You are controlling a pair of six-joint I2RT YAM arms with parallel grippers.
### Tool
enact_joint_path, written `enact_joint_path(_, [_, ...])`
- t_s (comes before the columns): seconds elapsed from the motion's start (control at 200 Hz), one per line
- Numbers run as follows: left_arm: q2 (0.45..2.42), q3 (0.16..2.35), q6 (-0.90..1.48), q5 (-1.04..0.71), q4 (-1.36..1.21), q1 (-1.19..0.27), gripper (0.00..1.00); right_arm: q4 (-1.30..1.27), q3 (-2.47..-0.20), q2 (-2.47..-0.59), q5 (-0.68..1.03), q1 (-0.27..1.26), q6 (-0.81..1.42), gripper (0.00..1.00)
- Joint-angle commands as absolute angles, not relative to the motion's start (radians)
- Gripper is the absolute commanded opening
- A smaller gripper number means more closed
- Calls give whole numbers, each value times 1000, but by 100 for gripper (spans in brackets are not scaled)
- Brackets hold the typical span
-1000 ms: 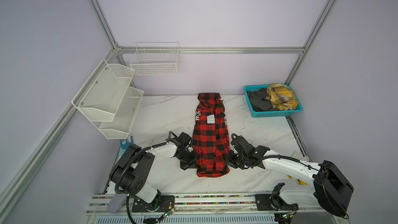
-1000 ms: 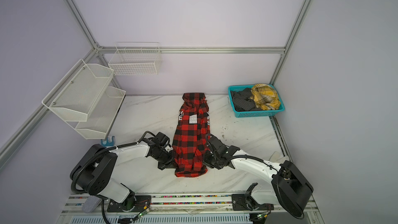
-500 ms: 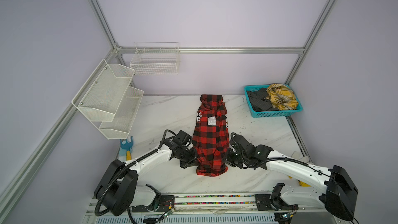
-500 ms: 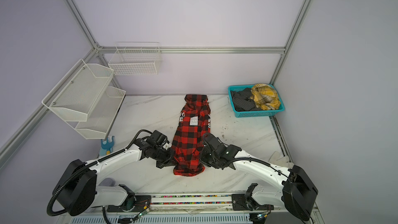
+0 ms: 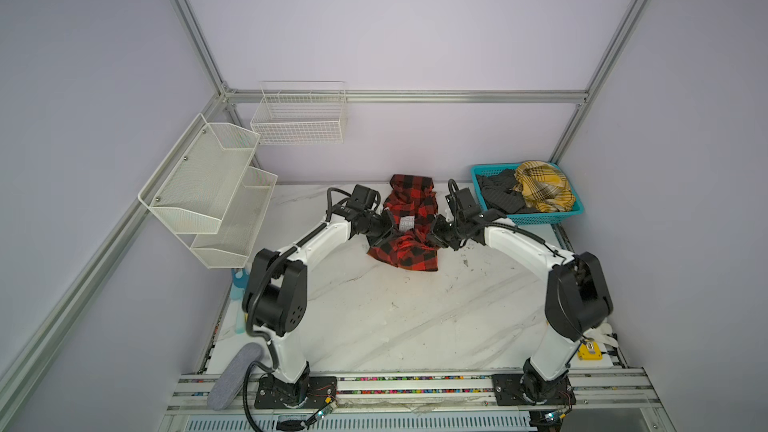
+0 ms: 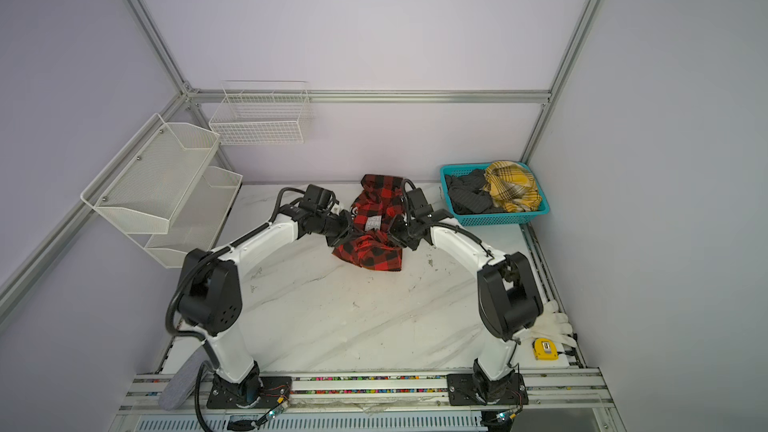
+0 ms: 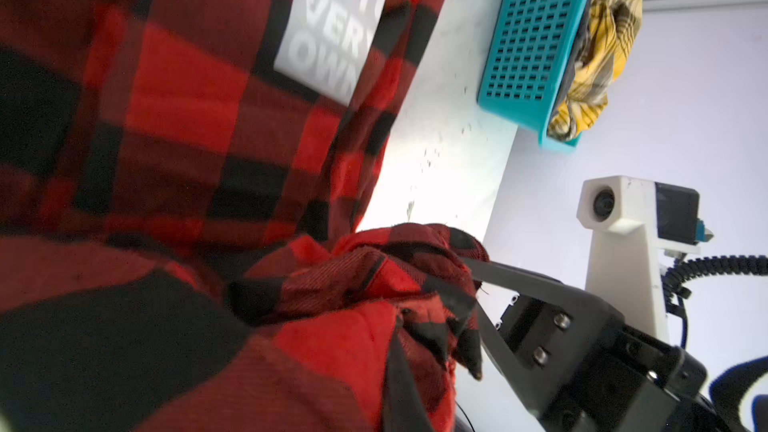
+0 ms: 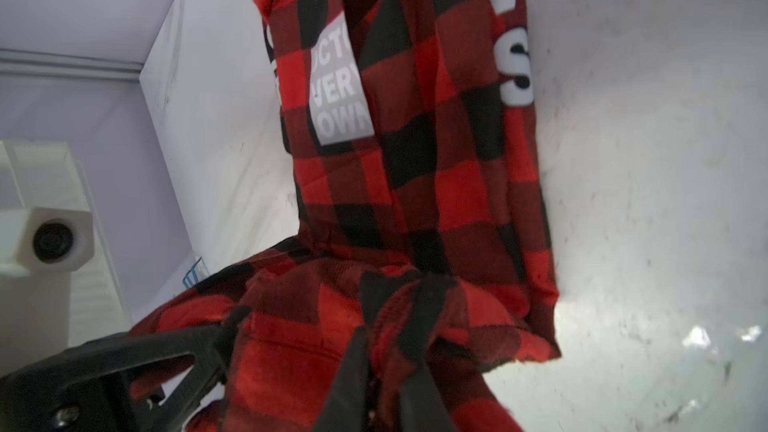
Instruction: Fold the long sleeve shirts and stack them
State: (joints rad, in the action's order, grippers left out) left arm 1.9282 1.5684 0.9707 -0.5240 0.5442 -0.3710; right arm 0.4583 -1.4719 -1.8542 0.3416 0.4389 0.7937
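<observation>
The red-and-black check shirt (image 5: 409, 257) (image 6: 372, 255) lies at the back middle of the table, its near hem lifted and doubled over toward the white letter patch. My left gripper (image 5: 386, 228) (image 6: 347, 230) pinches the hem's left side; in the left wrist view only one finger (image 7: 397, 380) shows, wrapped in cloth. On the right side, my right gripper (image 5: 434, 231) (image 8: 388, 351) has bunched cloth between its narrowly parted fingers. The mustard plaid garment (image 5: 542, 187) and the dark grey one (image 5: 498, 195) sit crumpled in the teal basket (image 5: 540, 218).
White mesh shelves (image 5: 208, 189) hang on the left wall and a wire basket (image 5: 299, 118) on the back wall. A yellow tape measure (image 6: 544, 349) and a white glove (image 6: 552, 322) lie at the front right edge. A grey pad (image 5: 235, 376) sits front left.
Both grippers have travelled from the table's front toward the back, carrying the shirt's near hem up and over the body. The shirt now looks shorter and bunched.
</observation>
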Motion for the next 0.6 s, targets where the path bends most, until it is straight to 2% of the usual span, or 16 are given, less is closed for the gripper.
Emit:
enact_joint_path(0.0, [2056, 1769, 904, -442, 626, -302, 27, 503, -1651, -1988, 366, 358, 694, 52])
enact_joint_path(0.1, [2105, 1871, 918, -356, 636, -255, 42, 509, -1795, -2054, 375, 329, 672, 67])
enact_joint_path(0.16, [2115, 1900, 936, -322, 640, -235, 59, 535, -1860, -2070, 364, 326, 650, 76])
enact_joint_path(0.205, [2124, 1929, 933, -329, 643, -230, 63, 584, -1902, -2080, 336, 325, 622, 79])
enact_joint_path(0.255, [2126, 1959, 923, -325, 676, -234, 64, 641, -1932, -2076, 285, 324, 585, 84])
enact_joint_path(0.335, [2075, 1932, 908, -300, 698, -249, 64, 678, -1900, -2023, 197, 325, 524, 85])
enact_joint_path(0.44, [1971, 1787, 887, -269, 677, -289, 62, 686, -1769, -1919, 148, 333, 476, 77])
enact_joint_path(0.51, [1936, 1702, 868, -304, 656, -323, 57, 680, -1652, -1859, 113, 347, 471, 72])
enact_joint_path(0.595, [1927, 1642, 842, -321, 640, -357, 53, 627, -1515, -1805, 149, 357, 468, 74])
